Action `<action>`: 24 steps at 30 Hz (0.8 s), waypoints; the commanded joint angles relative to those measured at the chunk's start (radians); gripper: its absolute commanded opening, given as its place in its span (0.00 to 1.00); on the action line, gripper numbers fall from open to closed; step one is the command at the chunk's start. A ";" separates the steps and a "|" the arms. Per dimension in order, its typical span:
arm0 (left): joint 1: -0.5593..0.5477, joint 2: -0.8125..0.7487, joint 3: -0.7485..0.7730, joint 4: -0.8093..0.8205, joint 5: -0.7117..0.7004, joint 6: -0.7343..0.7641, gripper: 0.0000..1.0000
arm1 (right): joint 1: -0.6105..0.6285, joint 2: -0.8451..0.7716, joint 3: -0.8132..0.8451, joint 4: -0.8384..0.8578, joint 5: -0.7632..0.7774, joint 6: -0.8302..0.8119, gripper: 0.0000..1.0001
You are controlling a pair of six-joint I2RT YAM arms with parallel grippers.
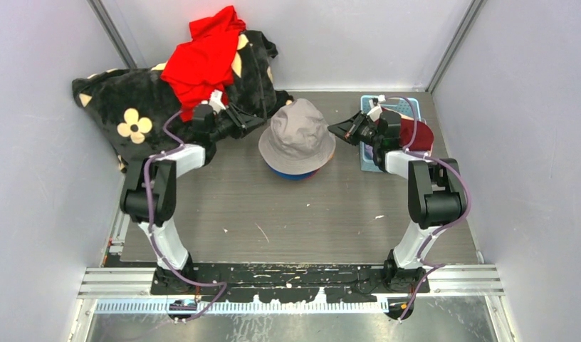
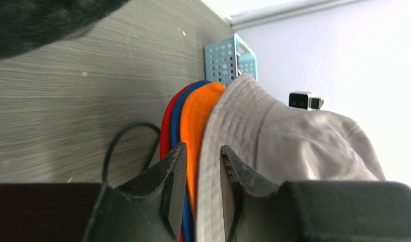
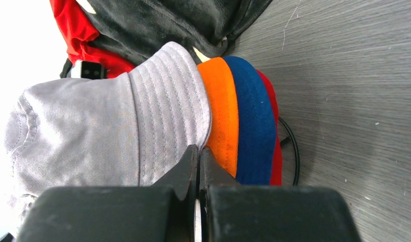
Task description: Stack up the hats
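Grey hat (image 1: 297,135) lies topmost; left tool (image 2: 201,151) narrowly parted, right tool (image 3: 199,151) pressed closed.

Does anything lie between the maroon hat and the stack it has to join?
Only the right arm itself: its wrist and the right gripper, jaws shut, lie between the maroon hat and the grey hat it must go onto. No other object shows there.

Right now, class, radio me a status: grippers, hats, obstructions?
Left gripper open astride the brims. Right gripper shut at grey hat brim. Grey hat tops orange hat, blue hat, red hat. Maroon hat unstacked, far right.
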 commanded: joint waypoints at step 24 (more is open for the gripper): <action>-0.053 -0.392 -0.239 -0.142 -0.007 0.204 0.50 | 0.000 -0.093 -0.081 0.008 -0.007 -0.039 0.01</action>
